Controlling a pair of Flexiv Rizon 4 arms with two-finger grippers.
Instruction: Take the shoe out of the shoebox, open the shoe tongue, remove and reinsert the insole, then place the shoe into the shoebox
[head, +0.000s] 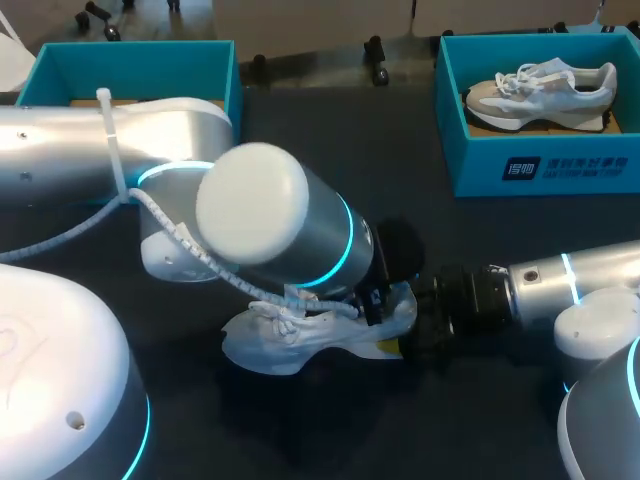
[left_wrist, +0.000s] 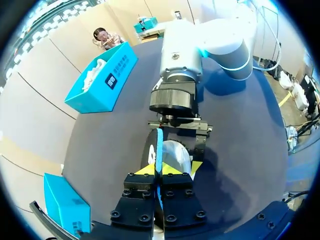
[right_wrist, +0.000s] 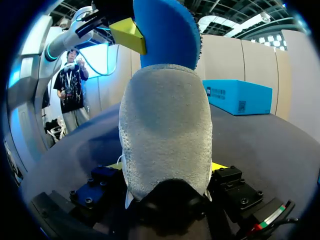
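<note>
shoe (head: 290, 342) in right gripper (right_wrist: 168, 167), insole (left_wrist: 159, 145) in left gripper (left_wrist: 161, 170)

The left hand (left_wrist: 160, 172), pinching the insole (left_wrist: 159, 145), blocks the shoe (head: 300, 335) from above; the right hand (right_wrist: 168, 166), clamping the heel, blocks that end. Bench (head: 300, 430) past the toe lies open; boxes (head: 540, 170) stand well apart.

White shoe (head: 292, 345), blue insole (left_wrist: 159, 146) sticking out
</note>
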